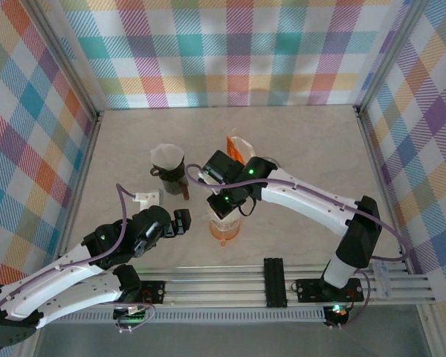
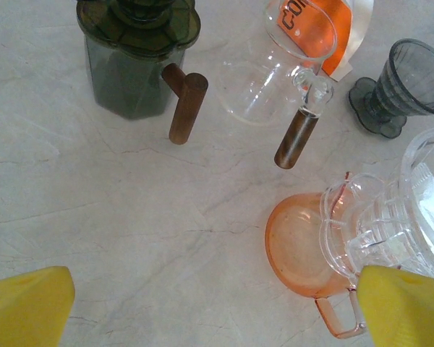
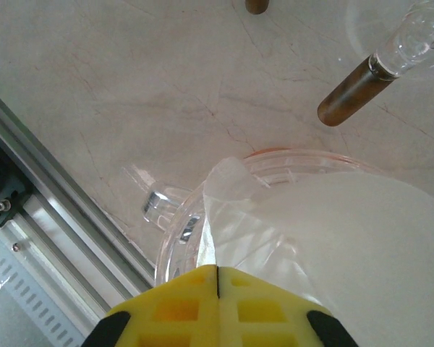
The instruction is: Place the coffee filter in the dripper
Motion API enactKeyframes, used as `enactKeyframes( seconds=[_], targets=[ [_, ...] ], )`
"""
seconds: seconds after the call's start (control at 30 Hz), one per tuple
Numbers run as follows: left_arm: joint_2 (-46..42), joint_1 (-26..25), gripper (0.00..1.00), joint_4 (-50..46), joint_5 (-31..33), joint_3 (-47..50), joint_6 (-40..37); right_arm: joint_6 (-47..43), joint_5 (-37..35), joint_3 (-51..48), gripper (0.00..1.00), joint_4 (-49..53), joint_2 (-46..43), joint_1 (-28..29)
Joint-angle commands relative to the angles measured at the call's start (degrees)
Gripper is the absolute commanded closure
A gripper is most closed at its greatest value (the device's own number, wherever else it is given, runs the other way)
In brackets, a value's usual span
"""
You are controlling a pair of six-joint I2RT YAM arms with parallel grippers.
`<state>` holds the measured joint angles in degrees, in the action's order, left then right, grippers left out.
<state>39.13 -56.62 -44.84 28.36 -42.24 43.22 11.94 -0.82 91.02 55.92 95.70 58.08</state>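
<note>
White paper coffee filter (image 3: 347, 238) is seen lying inside the clear ribbed plastic dripper (image 3: 175, 235), its creased edge rising past the rim on the near side. The edge is clamped between the yellow fingers of the right pincer (image 3: 217, 278), which are pressed together with the paper running into the seam between them. The dripper is stacked on an orange glass cup (image 2: 300, 246), which stands on the pale marbled desk (image 1: 305, 141) just ahead of the arm bases.

The left pincer (image 2: 213, 289) is held above bare desk to the left of the cup, its yellow fingers (image 2: 25, 307) spread wide apart with nothing between them.

Behind the cup, a clear glass carafe with a brown wooden handle (image 2: 275, 72) is standing upright, with an orange packet (image 2: 315, 25) just beyond it. A dark smoky container with a wooden handle (image 2: 141, 65) stands to the left, and a second white paper cone (image 1: 167, 156) is set on top of it. A dark grey glass goblet-shaped dripper (image 2: 409, 83) stands at the right.
</note>
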Motion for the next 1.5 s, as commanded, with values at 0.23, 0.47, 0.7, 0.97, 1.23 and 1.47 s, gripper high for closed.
enactKeyframes(
  seconds=[0.23, 0.47, 0.7, 0.97, 1.23, 1.47],
  targets=[
    [-0.55, -0.68, 0.00, 1.06, -1.29, -2.41, -0.40, 2.18, -0.35, -3.19, 0.61, -3.69, -3.33, -0.43],
    [0.28, -0.68, 0.00, 2.53, -3.37, -3.92, -0.84, 2.55, -0.41, -5.81, 0.40, -6.23, -7.68, -0.48],
    [6.27, -0.61, 0.00, 8.45, -10.11, -7.43, -5.16, 4.82, -4.58, -11.38, 0.33, -9.04, -14.42, -2.09],
    [17.72, 1.40, 0.37, 11.55, -15.08, -12.34, -8.52, 6.37, -6.70, -18.74, 0.36, -10.29, -19.75, -7.95],
    [20.93, 5.46, 0.57, 14.24, -19.90, -11.31, -8.19, 6.49, -6.48, -21.18, 0.49, -11.99, -19.39, -8.25],
    [22.09, 6.91, 0.65, 15.04, -20.87, -9.58, -7.92, 6.77, -5.95, -23.43, 0.56, -13.19, -18.28, -8.24]
  ],
)
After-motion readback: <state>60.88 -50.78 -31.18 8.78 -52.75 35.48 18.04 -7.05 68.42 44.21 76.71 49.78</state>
